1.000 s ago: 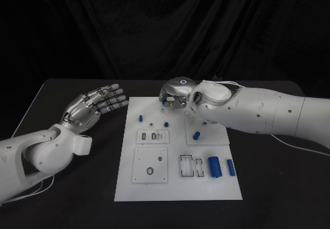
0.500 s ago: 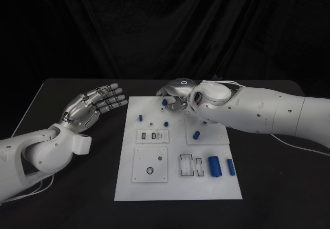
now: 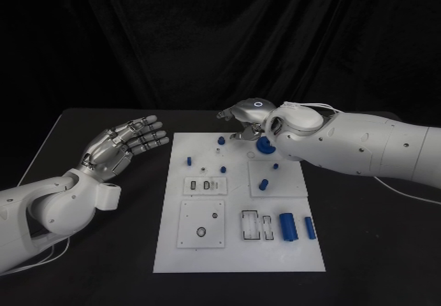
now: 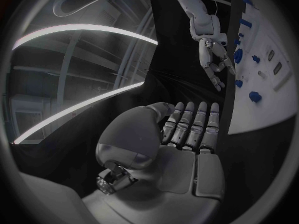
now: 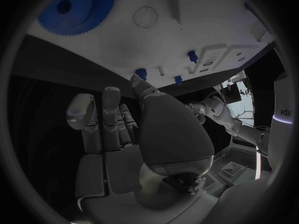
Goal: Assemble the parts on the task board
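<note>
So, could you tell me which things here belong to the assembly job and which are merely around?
Job:
- task board
- blue gear
- blue cylinders
- small blue pegs
- right hand, over the board's far edge

Merely around:
- black table
- left hand, open beside the board

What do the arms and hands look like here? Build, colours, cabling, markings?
Both arms have glossy white rounded shells. The left hand and right hand are silver metal with segmented fingers and dark joints. The right hand bears a small glowing white ring on its back. Thin white cables run along the right arm.
</note>
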You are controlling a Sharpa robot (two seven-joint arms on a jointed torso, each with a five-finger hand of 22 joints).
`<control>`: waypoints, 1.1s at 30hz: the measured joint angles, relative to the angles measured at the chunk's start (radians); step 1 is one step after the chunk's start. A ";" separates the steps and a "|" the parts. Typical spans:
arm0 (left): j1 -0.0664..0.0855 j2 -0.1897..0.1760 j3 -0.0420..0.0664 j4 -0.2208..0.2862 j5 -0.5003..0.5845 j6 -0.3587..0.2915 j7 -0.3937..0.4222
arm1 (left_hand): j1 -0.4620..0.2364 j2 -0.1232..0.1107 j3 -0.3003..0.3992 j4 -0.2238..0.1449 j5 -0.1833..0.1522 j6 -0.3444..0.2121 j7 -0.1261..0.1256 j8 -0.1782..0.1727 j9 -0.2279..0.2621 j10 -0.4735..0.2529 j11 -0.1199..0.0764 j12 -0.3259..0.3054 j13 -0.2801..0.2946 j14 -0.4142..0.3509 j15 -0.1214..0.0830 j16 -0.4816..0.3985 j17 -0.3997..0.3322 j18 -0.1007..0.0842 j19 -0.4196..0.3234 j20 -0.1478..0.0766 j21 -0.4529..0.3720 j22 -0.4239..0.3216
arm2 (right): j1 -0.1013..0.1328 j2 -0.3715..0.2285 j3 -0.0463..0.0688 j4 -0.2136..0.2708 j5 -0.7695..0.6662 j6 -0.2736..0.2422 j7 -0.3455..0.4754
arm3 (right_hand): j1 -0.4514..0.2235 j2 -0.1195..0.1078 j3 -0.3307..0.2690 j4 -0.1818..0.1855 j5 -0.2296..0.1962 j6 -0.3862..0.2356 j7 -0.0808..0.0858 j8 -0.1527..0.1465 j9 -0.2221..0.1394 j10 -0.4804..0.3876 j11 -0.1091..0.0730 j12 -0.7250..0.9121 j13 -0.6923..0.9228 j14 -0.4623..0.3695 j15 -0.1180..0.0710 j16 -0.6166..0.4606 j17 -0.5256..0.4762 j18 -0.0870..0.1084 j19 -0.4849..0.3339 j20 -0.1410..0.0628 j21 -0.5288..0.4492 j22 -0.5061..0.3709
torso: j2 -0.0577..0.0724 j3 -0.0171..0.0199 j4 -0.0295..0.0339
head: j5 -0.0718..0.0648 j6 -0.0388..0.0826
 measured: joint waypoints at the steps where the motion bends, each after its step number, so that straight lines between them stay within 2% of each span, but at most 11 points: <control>1: 0.000 -0.001 0.000 0.001 0.000 0.000 0.000 | 0.000 0.000 0.000 0.000 0.000 0.000 0.000 0.000 0.000 0.000 0.000 0.000 0.000 0.000 0.000 0.000 0.000 0.000 0.000 0.000 0.000 0.000 | 0.009 -0.017 0.001 0.014 0.002 -0.005 -0.001 | 0.011 0.005 0.003 -0.004 0.008 0.047 0.005 0.010 0.007 0.020 -0.003 0.017 0.002 0.000 0.000 0.000 0.000 0.000 0.000 0.000 0.000 0.002 | 0.000 0.0000 0.0000 | -0.001 0.002; 5: 0.000 -0.005 0.000 0.001 0.000 0.000 0.000 | 0.000 0.000 0.003 -0.003 0.000 0.000 0.000 0.000 0.000 0.000 0.000 0.000 0.000 0.000 0.000 0.000 0.000 0.000 0.000 0.000 0.000 0.000 | 0.034 -0.084 0.001 0.066 0.027 -0.010 -0.002 | 0.047 0.016 0.023 -0.030 0.055 0.166 0.022 0.031 0.022 0.059 -0.008 0.063 0.006 -0.026 -0.007 -0.035 -0.052 0.000 -0.016 -0.008 -0.022 -0.022 | -0.001 0.0004 0.0002 | -0.005 0.006; 11: 0.000 -0.010 0.000 0.004 0.000 -0.001 0.000 | 0.000 0.000 0.003 -0.003 0.000 0.005 0.005 0.000 0.001 0.000 0.000 0.000 0.000 0.004 0.004 0.004 0.000 0.000 0.000 0.000 0.000 -0.001 | 0.055 -0.184 0.000 0.129 0.128 0.002 -0.002 | 0.055 0.018 0.050 -0.028 0.078 0.216 0.045 0.035 0.023 0.143 -0.013 0.153 0.032 -0.051 0.003 -0.051 -0.072 0.000 -0.038 0.002 -0.039 -0.031 | -0.002 0.0003 -0.0018 | -0.002 0.009; 14: 0.000 -0.010 0.000 0.005 0.000 -0.001 0.000 | 0.000 0.000 0.003 -0.003 0.000 0.005 0.005 0.000 0.001 0.000 0.000 0.000 0.000 0.004 0.004 0.004 0.000 0.000 0.000 0.000 0.000 -0.001 | 0.057 -0.229 -0.004 0.156 0.181 0.016 -0.002 | 0.045 0.008 0.036 -0.022 0.066 0.243 0.042 0.035 0.023 0.254 -0.050 0.339 0.132 -0.093 -0.009 -0.087 -0.129 0.010 -0.077 -0.004 -0.076 -0.068 | -0.004 -0.0009 -0.0044 | 0.002 0.011; 15: 0.000 -0.010 0.000 0.005 0.000 -0.001 0.000 | 0.000 0.000 0.003 -0.003 0.000 0.005 0.005 0.000 0.001 0.000 0.000 0.000 0.000 0.004 0.004 0.004 0.000 0.000 0.000 0.000 0.000 -0.001 | 0.057 -0.242 -0.005 0.165 0.195 0.022 -0.003 | 0.036 0.015 0.027 -0.011 0.071 0.255 0.031 0.030 0.022 0.132 -0.067 0.536 0.329 -0.097 -0.018 -0.100 -0.137 0.008 -0.090 -0.029 -0.096 -0.078 | -0.005 -0.0013 -0.0053 | 0.004 0.011; 18: 0.000 -0.010 0.000 0.005 0.000 -0.001 0.000 | 0.000 0.000 0.003 -0.003 0.000 0.005 0.005 0.000 0.001 0.000 0.000 0.000 0.000 0.004 0.004 0.004 0.000 0.000 0.000 0.000 0.000 -0.001 | 0.058 -0.279 -0.007 0.193 0.237 0.042 -0.009 | -0.013 0.008 0.009 0.029 0.077 0.271 0.033 0.021 0.022 0.260 -0.079 1.042 0.809 0.062 -0.031 0.138 0.290 0.005 0.003 -0.028 0.000 0.053 | -0.008 -0.0031 -0.0085 | 0.008 0.011; 19: 0.000 -0.009 0.000 0.005 0.000 -0.001 0.000 | 0.000 0.000 0.004 -0.001 0.000 0.005 0.005 0.000 0.001 0.000 0.000 0.000 0.000 0.004 0.004 0.004 0.000 0.000 0.000 0.000 0.000 -0.001 | 0.058 -0.288 -0.007 0.200 0.247 0.048 -0.013 | -0.034 0.007 0.003 0.045 0.077 0.281 0.035 0.021 0.022 0.370 -0.081 1.153 0.965 0.108 -0.029 0.203 0.422 -0.017 0.037 -0.027 0.039 0.106 | -0.009 -0.0036 -0.0096 | 0.008 0.010; 20: 0.000 -0.009 0.000 0.004 0.000 -0.001 0.000 | 0.000 0.000 0.006 0.000 0.000 0.005 0.005 0.000 0.001 0.000 0.000 0.000 0.001 0.004 0.004 0.004 0.000 0.000 0.000 0.000 0.000 -0.001 | 0.058 -0.299 -0.008 0.210 0.258 0.057 -0.018 | -0.066 0.004 -0.011 0.067 0.077 0.300 0.032 0.021 0.028 0.608 -0.086 1.284 1.144 0.182 -0.028 0.322 0.602 -0.033 0.079 -0.026 0.094 0.172 | -0.011 -0.0041 -0.0108 | 0.009 0.008; 21: 0.000 -0.009 0.000 0.004 0.000 -0.001 0.000 | 0.000 0.000 0.007 0.001 0.000 0.005 0.005 0.000 0.001 0.000 0.000 0.000 0.001 0.004 0.004 0.004 0.000 0.000 0.000 0.000 0.000 -0.001 | 0.058 -0.307 -0.009 0.216 0.265 0.064 -0.024 | -0.082 0.004 -0.020 0.078 0.077 0.312 0.032 0.021 0.034 0.698 -0.085 1.336 1.190 0.201 -0.029 0.372 0.648 -0.033 0.102 -0.027 0.124 0.190 | -0.011 -0.0044 -0.0117 | 0.009 0.007; 23: 0.000 -0.008 0.000 0.003 0.000 -0.001 0.000 | 0.000 0.000 0.007 0.001 0.000 0.005 0.005 0.000 0.001 0.000 0.000 0.000 0.001 0.004 0.004 0.004 0.000 0.000 0.000 0.000 0.000 -0.001 | 0.057 -0.317 -0.009 0.224 0.275 0.077 -0.036 | -0.124 0.001 -0.041 0.105 0.072 0.328 0.032 0.021 0.042 0.750 -0.084 1.369 1.220 0.210 -0.026 0.409 0.676 -0.034 0.127 -0.024 0.157 0.202 | -0.013 -0.0051 -0.0128 | 0.009 0.005; 33: -0.001 0.001 0.000 -0.001 0.000 0.000 0.000 | 0.000 0.000 0.010 -0.001 0.000 0.009 0.009 0.000 0.002 0.000 0.000 0.000 0.002 0.004 0.004 0.008 0.000 0.000 0.000 0.000 0.000 -0.001 | 0.033 -0.328 -0.011 0.226 0.289 0.131 -0.096 | -0.167 0.002 -0.075 0.129 0.069 0.332 0.017 0.002 0.053 0.762 -0.092 1.374 1.226 0.216 -0.032 0.414 0.682 -0.087 0.191 -0.030 0.281 0.204 | -0.015 -0.0049 -0.0117 | 0.007 -0.001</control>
